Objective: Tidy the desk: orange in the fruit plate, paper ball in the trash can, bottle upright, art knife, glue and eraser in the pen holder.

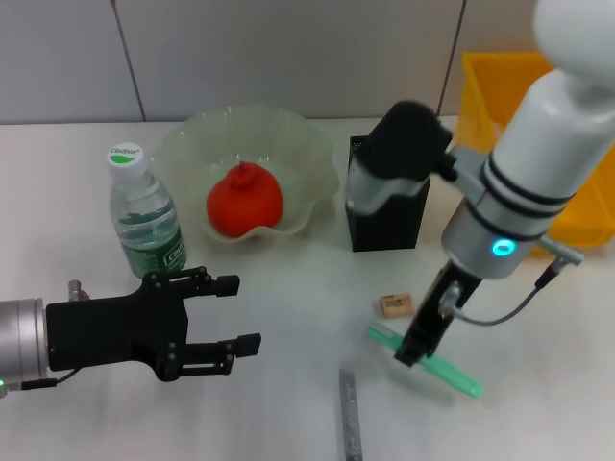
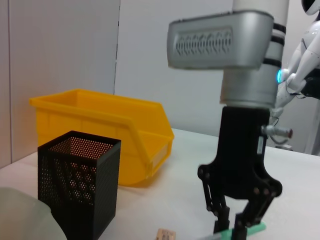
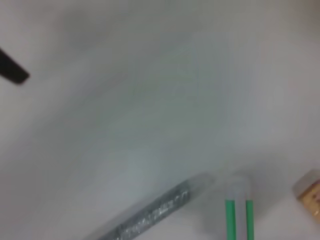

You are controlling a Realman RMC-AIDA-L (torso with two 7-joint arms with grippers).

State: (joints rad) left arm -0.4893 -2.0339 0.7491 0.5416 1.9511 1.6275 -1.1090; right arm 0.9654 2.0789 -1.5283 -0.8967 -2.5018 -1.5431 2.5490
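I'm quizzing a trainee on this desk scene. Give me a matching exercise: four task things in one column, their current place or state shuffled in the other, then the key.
Things:
1. orange
2. bottle
3. art knife
4. eraser

Places or states:
A. held in the right claw
B. standing upright beside the fruit plate
C. inside the fruit plate
D. lying on the desk in front of the pen holder

Pairs: 1-C, 2-B, 3-A, 4-D

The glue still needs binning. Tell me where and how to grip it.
Grip the glue at mid-length, from straight above, fingers across its narrow width. It lies flat on the table, a slim stick pointing away from the robot, with bare surface either side. The right gripper holds the art knife.
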